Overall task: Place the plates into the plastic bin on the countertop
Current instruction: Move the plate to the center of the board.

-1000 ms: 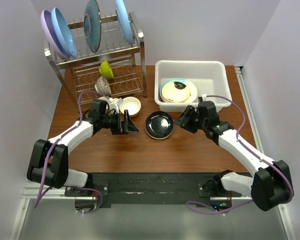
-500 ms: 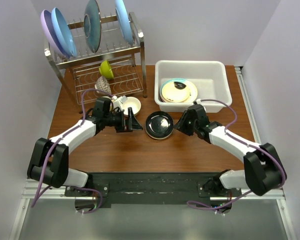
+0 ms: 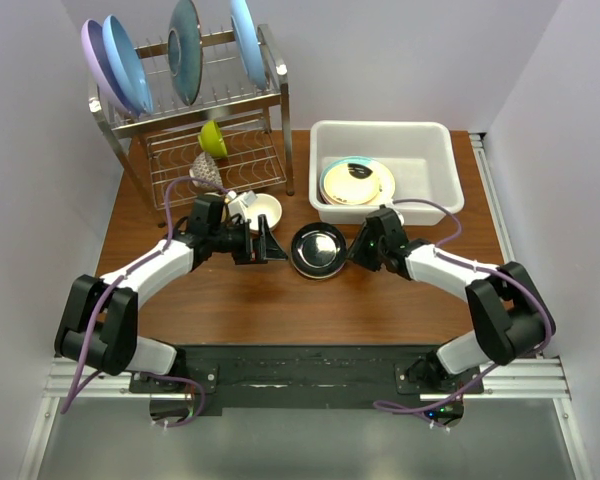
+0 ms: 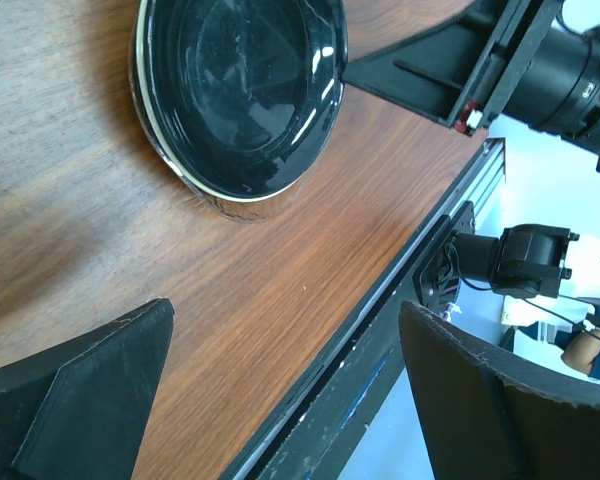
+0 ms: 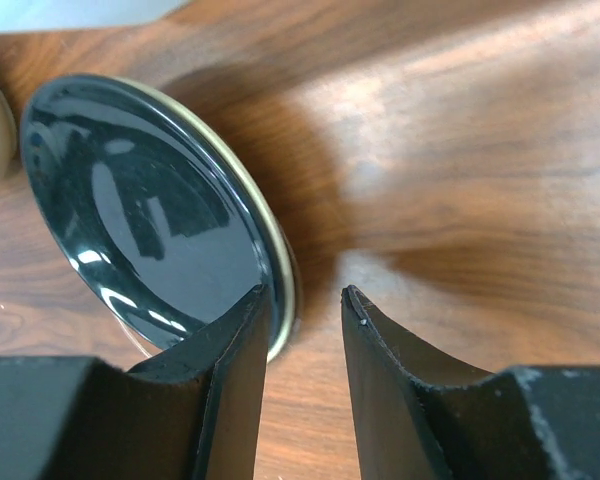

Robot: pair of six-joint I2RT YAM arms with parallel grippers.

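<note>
Black plate point(image 3: 318, 250) lay between left gripper point(image 3: 271, 244), jaws spread wide, and right gripper point(image 3: 353, 253), jaws slightly apart at its rim; bowl point(image 3: 263, 211) just far-left

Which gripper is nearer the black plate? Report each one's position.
Right. The right gripper is at the black plate, fingers straddling its right rim; the left gripper hangs open off its left side, countertop between.

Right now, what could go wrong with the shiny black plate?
1. The right pincer is open around just the thin rim of the black plate; that glossy edge might slip out when lifted.
2. The left pincer sits open close by on the other side, so a sliding plate could hit it.
3. The bin already holds plates; a drop might chip them.
</note>
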